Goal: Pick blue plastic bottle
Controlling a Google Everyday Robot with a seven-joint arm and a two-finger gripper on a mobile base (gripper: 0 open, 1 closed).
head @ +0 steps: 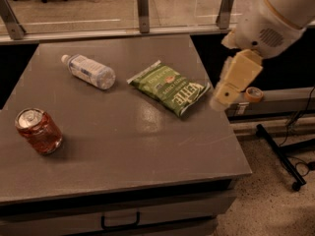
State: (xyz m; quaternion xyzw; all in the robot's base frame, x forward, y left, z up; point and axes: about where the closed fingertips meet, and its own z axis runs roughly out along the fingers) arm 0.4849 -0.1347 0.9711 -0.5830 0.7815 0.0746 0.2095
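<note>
- Here the gripper [219, 101] is seen at about 3 o'clock of the table [138, 151], over its right edge, pointing down and toward 7 o'clock; its outline is smeared, and whether it is spread or pressed together cannot be told.
- Whether its tip touches the table edge cannot be made out either.
- The white arm [275, 14] behind it rises toward 1 o'clock and is cut off by the top and right borders.
- Just beside the gripper, at its 9 o'clock, the green chip bag [170, 87] lies flat, its long axis running from 10 to 4 o'clock; the print on it is only partly readable.
- Past the bag, at about 10 o'clock from the gripper and well apart from it, the blue plastic bottle [89, 71] lies on its side in the far left part of the table, white cap toward 10 o'clock and base toward 4 o'clock, near the bag but not touching it.
- At the gripper's 8 o'clock, near the table's left edge, a reddish-orange can [39, 131] stands upright with its silver top facing up.
- At the gripper's 3 o'clock a roll of tape [254, 94] is seen on a ledge.
- Below the tabletop, at 6 o'clock, a drawer handle [120, 222] is seen, the drawer itself being cut off by the lower border.
- At 12 o'clock a row of metal posts [143, 9] is cropped by the top border, and at 4 o'clock a black stand [280, 154] rests on the speckled floor.
</note>
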